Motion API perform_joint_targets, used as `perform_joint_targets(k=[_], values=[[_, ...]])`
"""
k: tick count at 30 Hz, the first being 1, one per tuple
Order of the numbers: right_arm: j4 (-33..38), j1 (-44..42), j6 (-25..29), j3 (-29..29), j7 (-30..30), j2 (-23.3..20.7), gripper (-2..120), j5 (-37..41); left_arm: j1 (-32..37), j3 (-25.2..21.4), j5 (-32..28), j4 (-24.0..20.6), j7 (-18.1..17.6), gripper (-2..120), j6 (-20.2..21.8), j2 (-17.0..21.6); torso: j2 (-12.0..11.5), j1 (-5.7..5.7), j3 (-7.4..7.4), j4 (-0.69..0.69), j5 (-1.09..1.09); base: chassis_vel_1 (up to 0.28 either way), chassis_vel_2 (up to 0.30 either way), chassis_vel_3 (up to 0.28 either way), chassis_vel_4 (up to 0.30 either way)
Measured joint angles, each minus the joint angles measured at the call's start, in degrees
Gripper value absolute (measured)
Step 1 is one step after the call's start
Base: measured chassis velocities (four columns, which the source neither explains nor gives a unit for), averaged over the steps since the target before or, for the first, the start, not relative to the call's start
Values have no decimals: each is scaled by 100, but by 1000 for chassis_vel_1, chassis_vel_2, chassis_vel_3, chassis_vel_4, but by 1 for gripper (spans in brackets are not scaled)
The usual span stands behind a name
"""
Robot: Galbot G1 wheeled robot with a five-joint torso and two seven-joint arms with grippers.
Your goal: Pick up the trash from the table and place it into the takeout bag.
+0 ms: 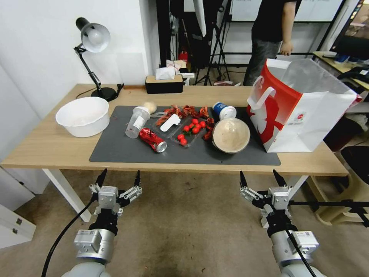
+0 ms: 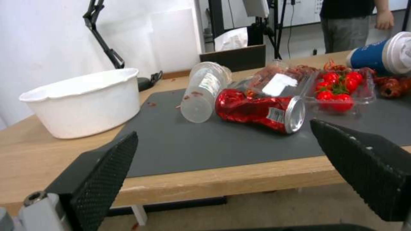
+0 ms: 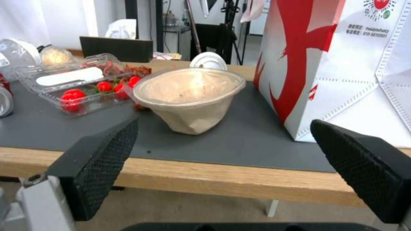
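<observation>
red can (image 1: 152,139) | on its side mid-mat toward table (image 1: 46,148) front edge, long axis diagonal | left gripper (image 1: 118,179) nearer, released, below front edge | right gripper (image 1: 260,177) released, facing beige bowl (image 1: 231,134) beside takeout bag (image 1: 303,111)

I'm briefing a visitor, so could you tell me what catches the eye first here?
The red-and-white takeout bag stands open at the table's right end. On the grey mat lie a crushed red can, a beige bowl and cherry tomatoes. Both grippers, left and right, hang open before the table.
</observation>
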Motion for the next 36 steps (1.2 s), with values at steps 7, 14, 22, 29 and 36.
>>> perform_joint_targets(k=[7, 14, 22, 29, 36], values=[[0, 0, 0, 0, 0, 0, 100, 0, 0, 0, 0, 0, 0, 100, 0, 0, 0, 0, 0, 0, 0, 0, 0, 0, 0], [0, 0, 0, 0, 0, 0, 100, 0, 0, 0, 0, 0, 0, 100, 0, 0, 0, 0, 0, 0, 0, 0, 0, 0, 0], [-9, 2, -58, 5, -42, 16, 100, 38, -27, -4, -39, 0, -9, 100, 38, -19, 0, 0, 0, 0, 0, 0, 0, 0, 0], [-157, 58, -754, 120, -569, 226, 100, 511, -623, -132, -912, 41, -429, 100, 997, -501, 0, 1, 0, -2, 0, 0, 0, 0, 0], [-158, 64, -750, 128, -575, 223, 100, 519, -645, -129, -992, 80, -441, 100, 925, -551, 0, 2, 0, 0, 1, 0, 0, 0, 0]])
